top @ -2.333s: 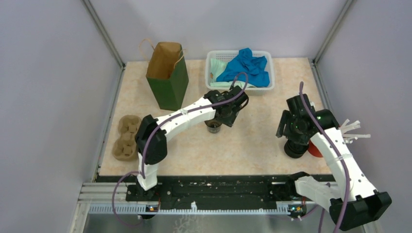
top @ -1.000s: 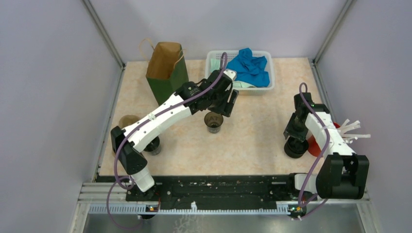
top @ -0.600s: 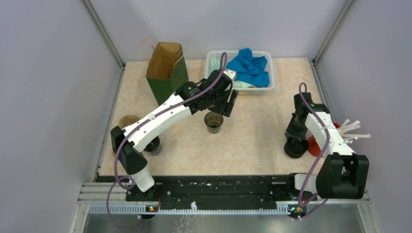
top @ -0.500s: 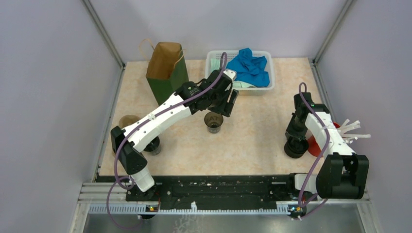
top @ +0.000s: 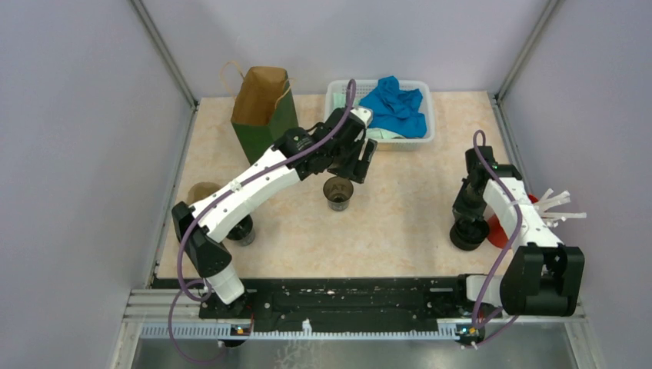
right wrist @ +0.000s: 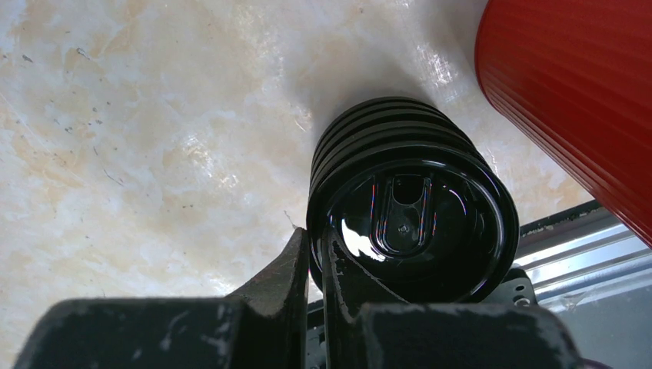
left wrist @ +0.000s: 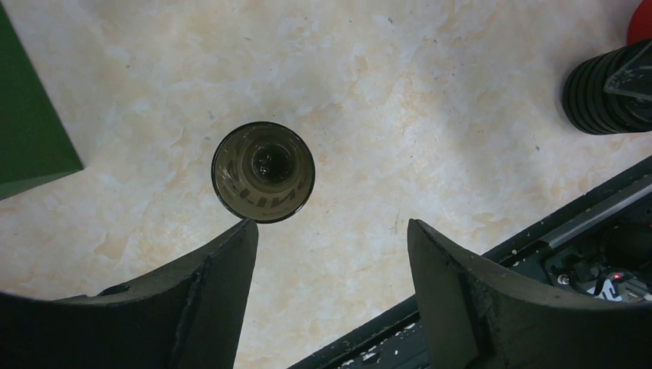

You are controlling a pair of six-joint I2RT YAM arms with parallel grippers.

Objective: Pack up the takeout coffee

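Note:
A takeout coffee cup stands uncovered mid-table, dark, with print inside. My left gripper hovers open above it, slightly to the near side, with nothing between its fingers. At the right a black ridged stack of lids stands beside a red cup. My right gripper is shut on the left rim of the glossy top lid. Another dark cup stands near the left arm.
A green-and-brown paper bag stands open at the back left. A white basket with a blue cloth sits behind the middle. A tan cardboard tray lies at the left edge, partly hidden by the arm. White sticks jut from the red cup.
My right gripper's jaws have closed onto the top lid's rim. The left arm has shifted slightly, its gripper still open over the uncovered cup.

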